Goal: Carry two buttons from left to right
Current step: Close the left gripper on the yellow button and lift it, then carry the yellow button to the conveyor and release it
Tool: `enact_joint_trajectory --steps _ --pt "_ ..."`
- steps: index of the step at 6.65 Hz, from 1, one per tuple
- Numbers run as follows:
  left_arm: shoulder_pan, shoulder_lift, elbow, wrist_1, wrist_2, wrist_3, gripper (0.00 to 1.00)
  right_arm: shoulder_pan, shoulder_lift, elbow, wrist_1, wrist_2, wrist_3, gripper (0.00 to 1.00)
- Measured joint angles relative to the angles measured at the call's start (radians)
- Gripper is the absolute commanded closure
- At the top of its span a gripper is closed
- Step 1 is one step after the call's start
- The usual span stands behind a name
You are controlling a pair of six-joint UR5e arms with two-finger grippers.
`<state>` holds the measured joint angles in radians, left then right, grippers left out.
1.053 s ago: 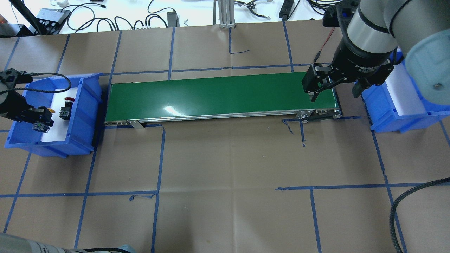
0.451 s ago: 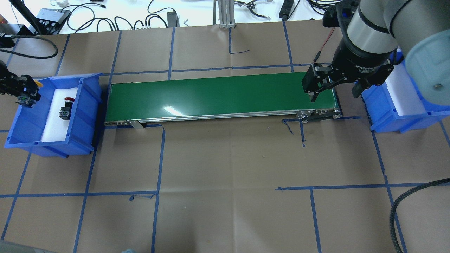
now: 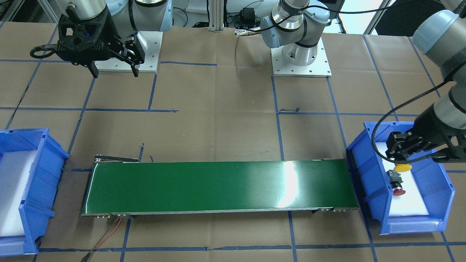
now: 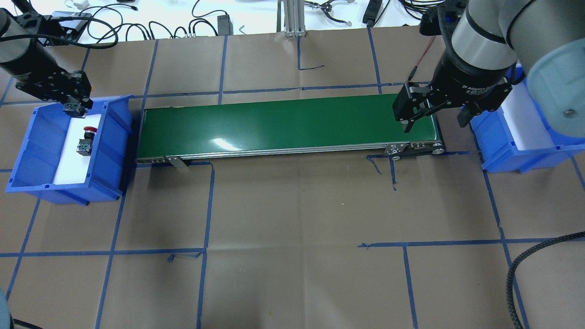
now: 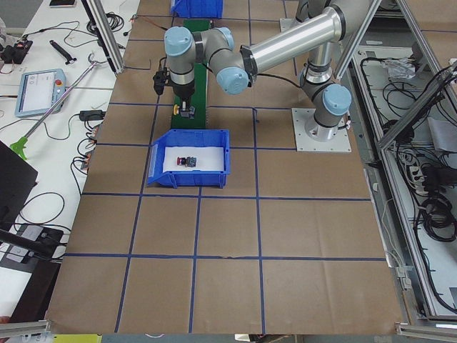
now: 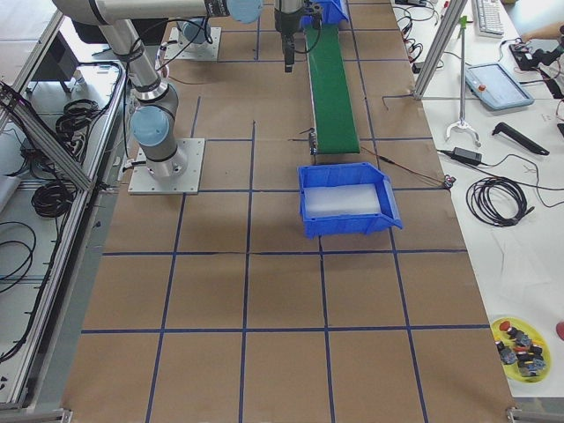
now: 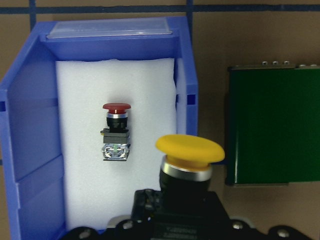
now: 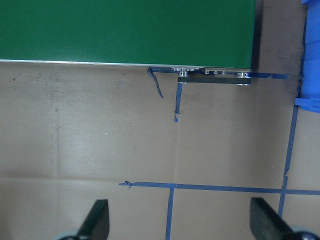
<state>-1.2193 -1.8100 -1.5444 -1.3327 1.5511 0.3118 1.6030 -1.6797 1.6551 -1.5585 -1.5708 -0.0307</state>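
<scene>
**Status: yellow button gripped above the bin at the belt's left end**

1. Landmark. The green belt lies across the table. All positions below are given relative to it.

2. Left bin. A blue bin stands just off the belt's left end. Its floor is lined with white foam.

3. Left gripper. The left gripper hangs above this bin, off the belt's left end. Its fingers are clamped on the black body of the yellow button. The button is clear of the foam, and its yellow cap sticks out past the fingertips. In the left wrist view the cap sits over the bin wall nearest the belt.

4. Red button. The red button lies on its side on the foam, off the belt's left end. Its cap points away from the robot. It does not touch the yellow button or the gripper.

5. Right gripper. The right gripper hangs near the belt's right end, well above the table. Its fingers are spread wide with nothing between them.

6. Right bin. A second blue bin stands just off the belt's right end. No button is in it.
</scene>
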Motion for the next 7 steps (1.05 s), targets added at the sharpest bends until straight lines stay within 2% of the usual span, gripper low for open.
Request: enact_joint_trajectory --steps 4,7 --pt "-0.204 -0.041 -0.036 0.031 -0.003 -0.244 0.89 0.0 0.0 0.0 0.0 0.0 0.0 0.0" --pt "-0.233 -0.115 -0.132 0.234 -0.004 -0.287 0.89 0.0 0.0 0.0 0.0 0.0 0.0 0.0"
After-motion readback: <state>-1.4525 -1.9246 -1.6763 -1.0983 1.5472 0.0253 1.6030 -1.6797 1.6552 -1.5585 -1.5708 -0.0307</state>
